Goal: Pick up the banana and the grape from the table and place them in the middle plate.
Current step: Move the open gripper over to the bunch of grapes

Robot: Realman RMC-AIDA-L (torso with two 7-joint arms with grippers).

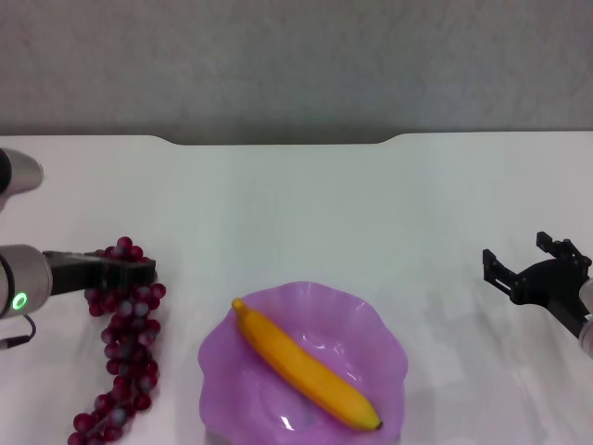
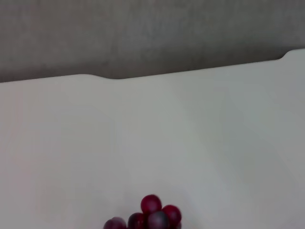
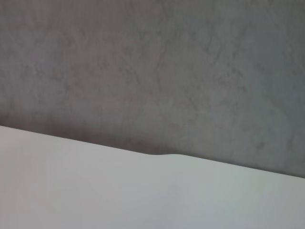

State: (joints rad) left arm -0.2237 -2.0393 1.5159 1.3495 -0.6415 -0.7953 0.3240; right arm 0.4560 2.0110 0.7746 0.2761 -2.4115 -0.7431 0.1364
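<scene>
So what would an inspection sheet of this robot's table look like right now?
Surface: white table, notched far edge.
Job's things: banana lying in the purple middle plate; grape bunch on the table, left of the plate.
Clutter: nothing seen.
Grippers: left gripper over the top of the bunch; right gripper open, off to the right, holding nothing.
Cables: thin dark one at the left arm.
Surroundings: grey wall behind.

Head camera looks down on the table; both wrist cameras face its notched far edge.
</scene>
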